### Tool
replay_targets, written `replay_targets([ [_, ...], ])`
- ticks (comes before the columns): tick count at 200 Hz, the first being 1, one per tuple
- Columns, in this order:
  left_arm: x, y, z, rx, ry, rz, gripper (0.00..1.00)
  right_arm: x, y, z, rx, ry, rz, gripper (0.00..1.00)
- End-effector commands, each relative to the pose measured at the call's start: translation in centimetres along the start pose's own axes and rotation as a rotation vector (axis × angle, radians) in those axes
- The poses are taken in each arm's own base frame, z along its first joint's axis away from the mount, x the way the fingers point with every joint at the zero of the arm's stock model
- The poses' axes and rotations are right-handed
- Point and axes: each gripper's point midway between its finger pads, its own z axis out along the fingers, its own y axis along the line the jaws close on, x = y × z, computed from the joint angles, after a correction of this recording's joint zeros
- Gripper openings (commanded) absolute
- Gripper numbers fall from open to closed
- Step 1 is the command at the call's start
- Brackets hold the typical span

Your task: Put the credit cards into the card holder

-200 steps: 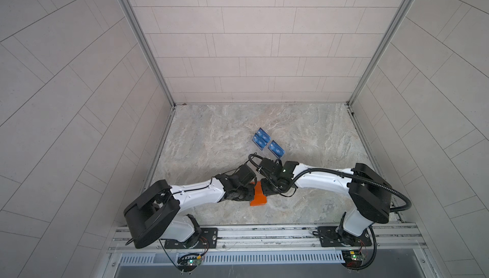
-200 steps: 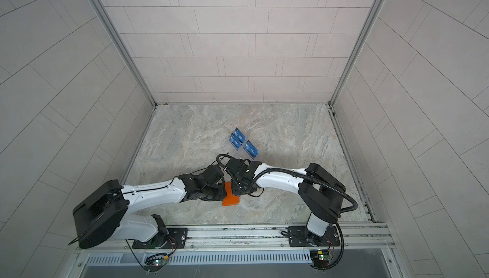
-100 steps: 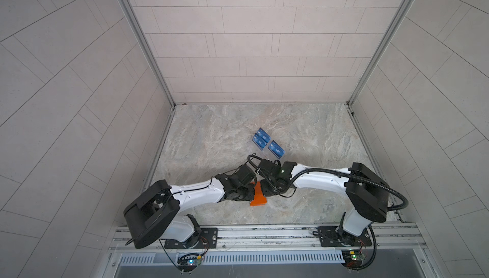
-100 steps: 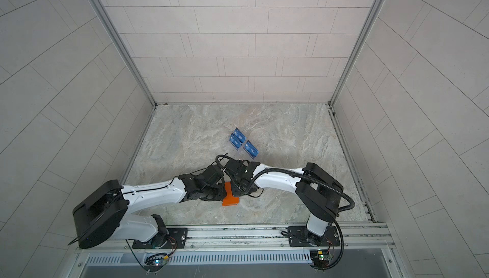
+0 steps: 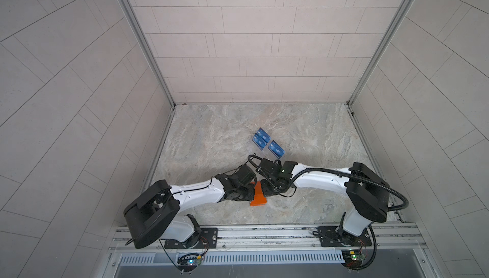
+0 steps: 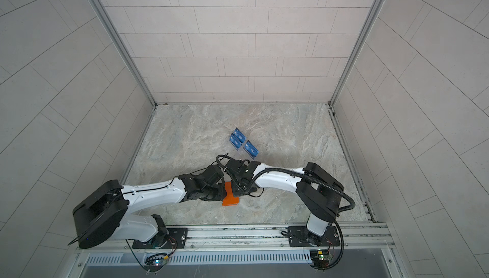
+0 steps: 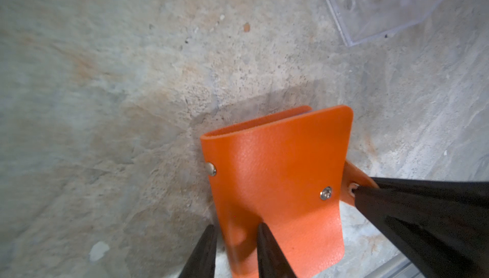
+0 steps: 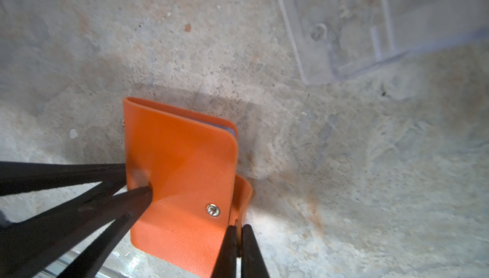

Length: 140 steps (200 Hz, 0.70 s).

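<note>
The orange card holder (image 7: 277, 163) lies closed on the stone table, low in the middle in both top views (image 5: 258, 199) (image 6: 230, 200). My left gripper (image 7: 236, 233) is shut on its spine edge, one finger pressing a dent into the top cover. My right gripper (image 8: 238, 230) is shut on the snap tab (image 8: 242, 192), which sticks out from the holder's open side. Blue credit cards (image 5: 261, 138) (image 5: 276, 149) stand farther back in a clear rack. Those credit cards (image 6: 237, 138) show in both top views and in neither wrist view.
The clear acrylic rack (image 8: 344, 38) (image 7: 370, 12) stands just beyond the holder. The table's front edge and the metal rail (image 5: 264, 233) run close in front of both grippers. Tiled walls enclose the table on three sides.
The right gripper's jaws have closed onto the snap tab. Both arms and the card holder have stayed nearly where they were.
</note>
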Motion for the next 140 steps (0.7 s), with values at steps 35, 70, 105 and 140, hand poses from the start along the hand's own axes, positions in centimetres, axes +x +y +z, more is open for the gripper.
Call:
replay_targets([
  [35, 2.1, 2.1, 0.7, -0.077, 0.070, 0.010, 0.31, -0.2, -0.8, -1.0, 0.021, -0.006, -0.014, 0.15],
  [70, 2.1, 2.2, 0.8, -0.079, 0.074, 0.011, 0.31, 0.0, -0.9, -0.7, 0.023, 0.001, -0.018, 0.12],
  [105, 2.2, 2.3, 0.9, -0.081, 0.075, 0.006, 0.31, 0.0, 0.0, -0.4, -0.039, -0.004, -0.017, 0.01],
  [140, 2.3, 2.4, 1.0, -0.086, 0.078, 0.004, 0.31, -0.2, 1.2, -0.5, -0.126, -0.010, -0.069, 0.00],
])
